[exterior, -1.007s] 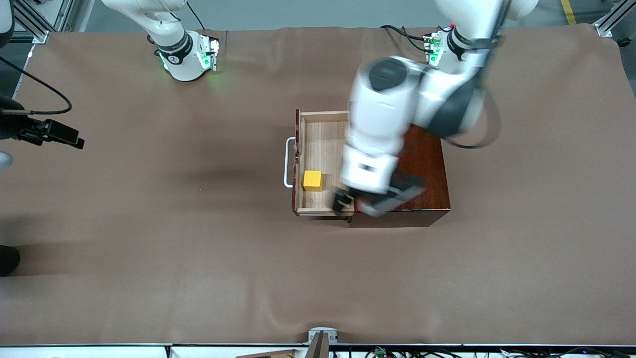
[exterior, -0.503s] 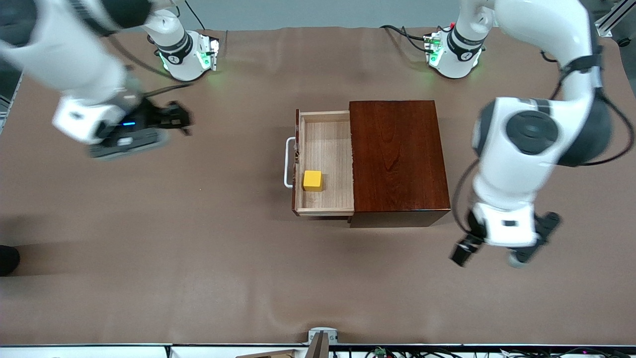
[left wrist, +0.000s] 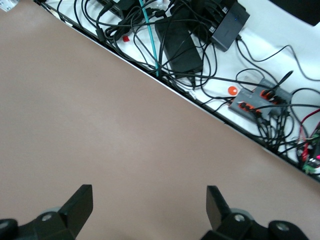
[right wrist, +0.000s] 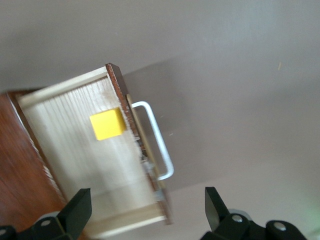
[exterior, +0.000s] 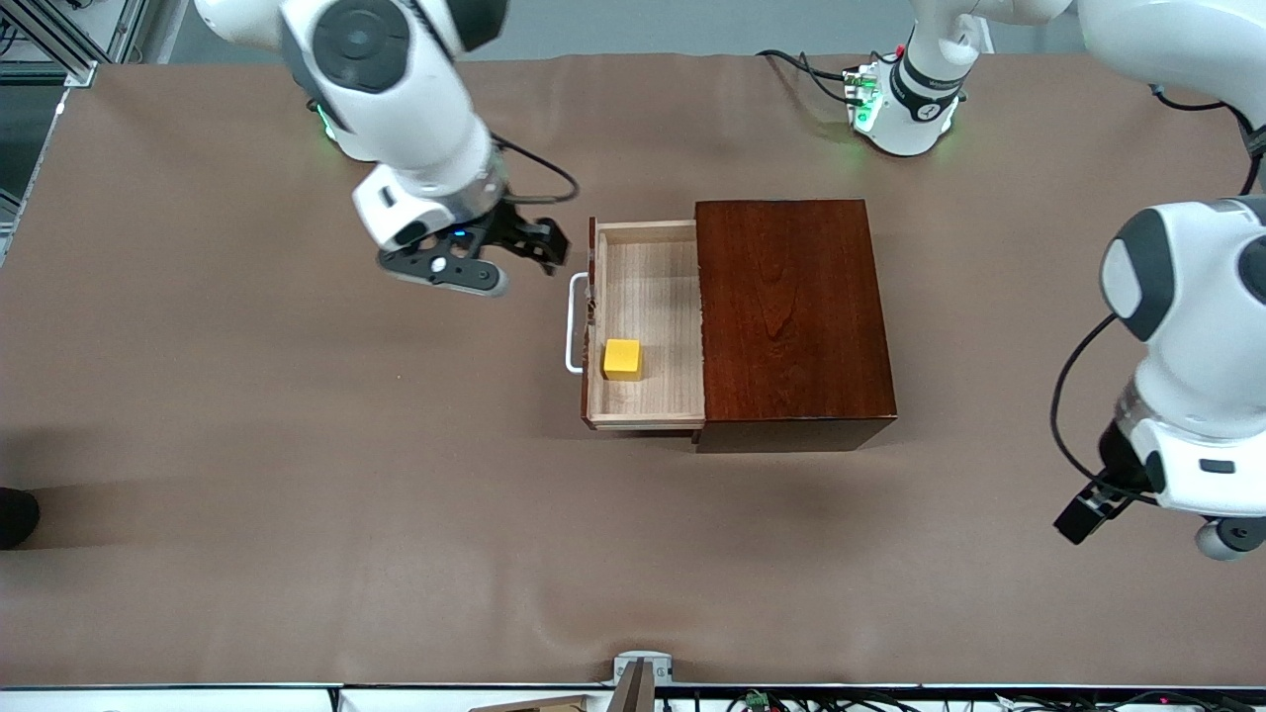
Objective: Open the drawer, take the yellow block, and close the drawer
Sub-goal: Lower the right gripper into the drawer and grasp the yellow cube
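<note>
Our right gripper (exterior: 529, 247) hangs wide open over the table beside the handle (exterior: 573, 323). The yellow block (exterior: 622, 359) sits in the open drawer (exterior: 648, 287), close to its front, so we might clip that. Left gripper (left wrist: 150, 210), also spread open, waits over bare table (exterior: 247, 494), partly cut off.
</note>
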{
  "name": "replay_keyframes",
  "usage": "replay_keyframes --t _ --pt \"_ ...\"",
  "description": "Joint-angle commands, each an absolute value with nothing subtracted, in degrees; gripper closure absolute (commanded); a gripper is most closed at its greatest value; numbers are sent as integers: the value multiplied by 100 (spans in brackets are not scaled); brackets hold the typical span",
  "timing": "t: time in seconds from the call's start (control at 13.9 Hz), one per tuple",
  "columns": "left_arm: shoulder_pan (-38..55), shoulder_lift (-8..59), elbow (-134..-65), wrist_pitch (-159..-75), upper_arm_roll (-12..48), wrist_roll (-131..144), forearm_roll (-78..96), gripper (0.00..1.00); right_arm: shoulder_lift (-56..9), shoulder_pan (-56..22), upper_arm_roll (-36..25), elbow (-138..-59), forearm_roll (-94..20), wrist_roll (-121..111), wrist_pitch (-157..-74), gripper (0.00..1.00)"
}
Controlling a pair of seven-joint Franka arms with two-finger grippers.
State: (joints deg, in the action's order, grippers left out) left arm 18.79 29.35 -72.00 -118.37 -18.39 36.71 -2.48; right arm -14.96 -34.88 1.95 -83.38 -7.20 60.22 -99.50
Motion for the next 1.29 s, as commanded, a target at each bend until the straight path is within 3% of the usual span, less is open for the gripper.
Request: replay_keyframes --t 0.0,0.22,0.5,0.94,1.22 --pt "1758 2401 -7829 -11769 -1767 2912 -273 0 -1818 -3778 132 -8112 -826 8158 -10115 0" --pt "1626 1926 -8392 -11760 -1758 2077 -246 0 -2100 -3840 132 -8104 -835 9514 -10195 0" --pt "1547 1372 -9078 -11760 -1749 1399 -237 0 -2583 -3876 123 -8095 -835 11457 -10975 0" --pt "1556 1196 -9167 -11576 -1732 1047 -237 0 -3313 -4052 106 -8112 -782 12989 -12294 0" --pt "1582 1134 -9158 -11321 -1723 756 -237 0 -3550 -4052 79 -8156 -730 13104 -12453 0"
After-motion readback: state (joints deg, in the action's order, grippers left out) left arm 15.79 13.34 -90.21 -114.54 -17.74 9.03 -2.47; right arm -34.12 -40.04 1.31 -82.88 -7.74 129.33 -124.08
